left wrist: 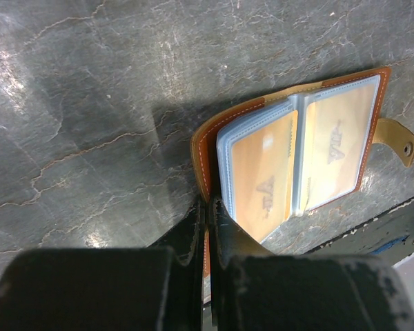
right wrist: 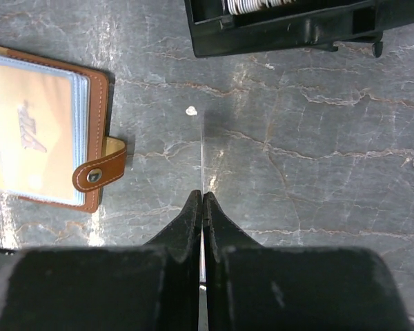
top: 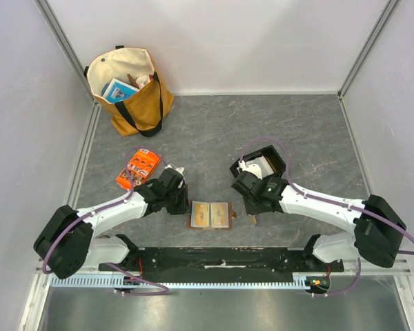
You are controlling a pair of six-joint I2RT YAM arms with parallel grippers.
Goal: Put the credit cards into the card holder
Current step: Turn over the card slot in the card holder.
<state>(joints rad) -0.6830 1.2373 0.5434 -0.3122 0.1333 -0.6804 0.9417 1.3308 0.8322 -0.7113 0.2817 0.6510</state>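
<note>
A grey, stone-patterned desk (top: 214, 124) sits between pale walls (top: 228, 41), with a tote bag (top: 134, 103) in the far left corner and an orange packet (top: 138, 170) nearer. The left hand (left wrist: 207, 207) is pressed together on the left edge of the card holder (left wrist: 297, 148), which lies open at the front middle, clear sleeves (left wrist: 262, 172) up. Just right of its strap (right wrist: 100, 172), not touching it, the right hand (right wrist: 203, 196) pinches a credit card (right wrist: 203, 158), seen edge-on as a thin pale line. Behind stands the black tray (right wrist: 276, 31) holding a stack of credit cards (right wrist: 252, 5). It looks like one card is being brought over. Next it needs laying flat and lining up with a sleeve mouth while the left hand steadies the holder.
</note>
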